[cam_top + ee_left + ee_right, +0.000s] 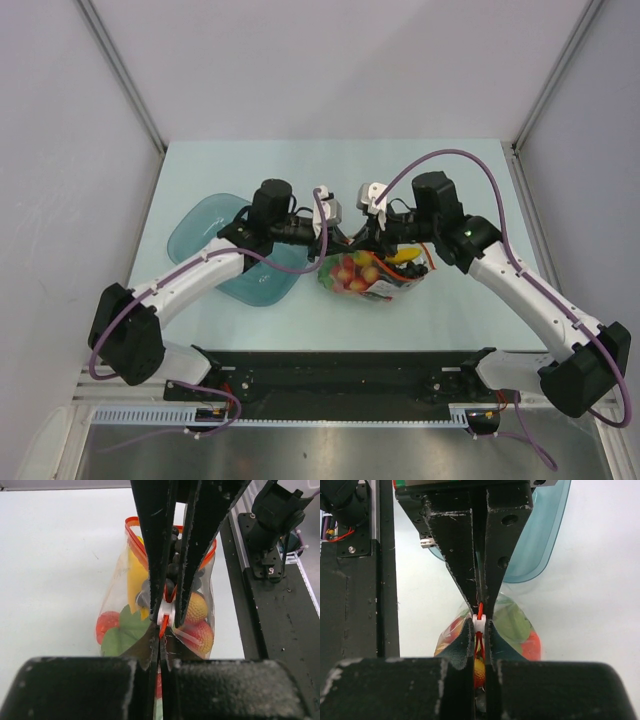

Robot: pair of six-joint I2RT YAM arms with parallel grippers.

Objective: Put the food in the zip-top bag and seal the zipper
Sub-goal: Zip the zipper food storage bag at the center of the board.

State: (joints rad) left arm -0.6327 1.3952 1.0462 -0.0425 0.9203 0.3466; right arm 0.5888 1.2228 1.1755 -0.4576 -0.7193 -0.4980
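The clear zip-top bag [365, 280] lies at the table's middle, between both grippers. It holds the food: yellow banana [135, 575], dark grapes [172, 570], red berry [106, 622], a green leaf [125, 632] and dimpled orange pieces [196, 607]. My left gripper [161, 630] is shut on the red-orange zipper strip [163, 628] just beside the white slider [165, 614]. My right gripper [479, 626] is shut on that slider [479, 624]. Beyond the slider, the two sides of the mouth [132, 527] stand spread apart. From above, the left gripper [340, 246] and right gripper [372, 240] meet over the bag.
The translucent teal bowl [205, 235] sits left of the bag, under the left arm, and shows behind the bag in the right wrist view [540, 540]. The black base rail [340, 370] runs along the near edge. White walls enclose the table.
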